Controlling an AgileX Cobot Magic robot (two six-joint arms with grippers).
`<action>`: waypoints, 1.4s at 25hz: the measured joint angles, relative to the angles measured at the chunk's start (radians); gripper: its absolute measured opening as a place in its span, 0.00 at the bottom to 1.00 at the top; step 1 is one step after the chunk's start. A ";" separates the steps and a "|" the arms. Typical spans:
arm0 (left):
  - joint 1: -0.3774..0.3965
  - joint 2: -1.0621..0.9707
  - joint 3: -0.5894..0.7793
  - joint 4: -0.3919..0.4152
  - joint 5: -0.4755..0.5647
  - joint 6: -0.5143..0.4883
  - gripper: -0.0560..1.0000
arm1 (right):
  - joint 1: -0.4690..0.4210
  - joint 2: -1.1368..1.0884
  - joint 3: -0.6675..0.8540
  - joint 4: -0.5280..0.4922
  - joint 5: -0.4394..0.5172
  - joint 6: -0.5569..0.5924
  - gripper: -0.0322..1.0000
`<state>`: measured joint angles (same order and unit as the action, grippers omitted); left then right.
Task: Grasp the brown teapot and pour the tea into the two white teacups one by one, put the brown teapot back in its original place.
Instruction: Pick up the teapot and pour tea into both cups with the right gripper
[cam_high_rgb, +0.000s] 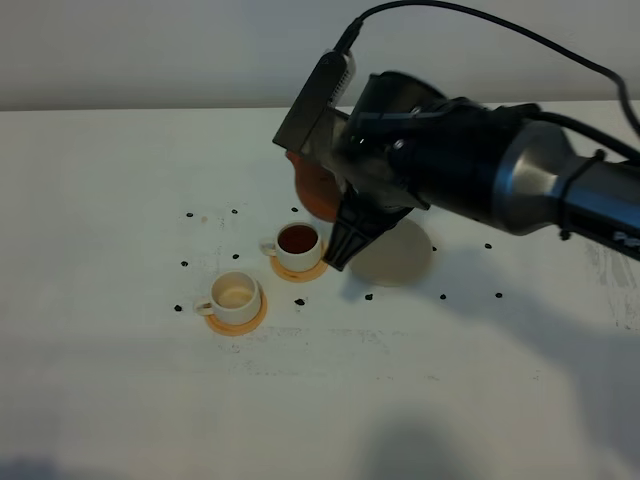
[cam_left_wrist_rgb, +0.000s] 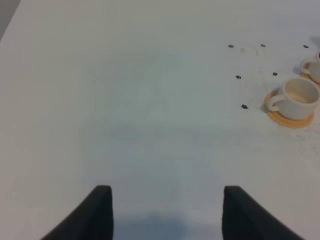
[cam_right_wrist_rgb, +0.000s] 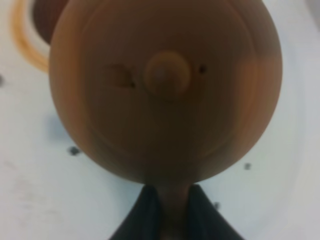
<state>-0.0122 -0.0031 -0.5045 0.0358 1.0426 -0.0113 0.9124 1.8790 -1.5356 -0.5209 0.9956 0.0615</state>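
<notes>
My right gripper (cam_right_wrist_rgb: 172, 207) is shut on the loop handle of the brown teapot (cam_right_wrist_rgb: 165, 90), whose knobbed lid fills the right wrist view. In the exterior high view the teapot (cam_high_rgb: 313, 193) hangs just behind the farther white teacup (cam_high_rgb: 297, 243), which holds dark tea; most of the pot is hidden by the right arm and gripper (cam_high_rgb: 342, 255). The nearer white teacup (cam_high_rgb: 235, 294) looks pale inside. The cream saucer (cam_high_rgb: 398, 255) lies bare to the right of the cups. My left gripper (cam_left_wrist_rgb: 167, 212) is open over bare table, with the nearer teacup (cam_left_wrist_rgb: 296, 99) ahead of it to one side.
Each cup stands on a small orange coaster (cam_high_rgb: 238, 321). Small dark specks (cam_high_rgb: 186, 264) dot the white table (cam_high_rgb: 120, 180) around the cups and saucer. The thick right arm (cam_high_rgb: 520, 180) reaches in from the right, with a cable looping above it.
</notes>
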 joint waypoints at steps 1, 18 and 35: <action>0.000 0.000 0.000 0.000 0.000 0.000 0.53 | 0.000 -0.011 0.000 0.031 -0.001 0.003 0.12; 0.000 0.000 0.000 0.000 0.000 0.000 0.53 | -0.038 -0.121 0.161 0.317 -0.128 0.003 0.12; 0.000 0.000 0.000 0.000 0.000 0.000 0.53 | -0.068 -0.038 0.309 0.425 -0.295 0.008 0.12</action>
<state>-0.0122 -0.0031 -0.5045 0.0358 1.0426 -0.0113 0.8447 1.8408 -1.2271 -0.0955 0.7010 0.0691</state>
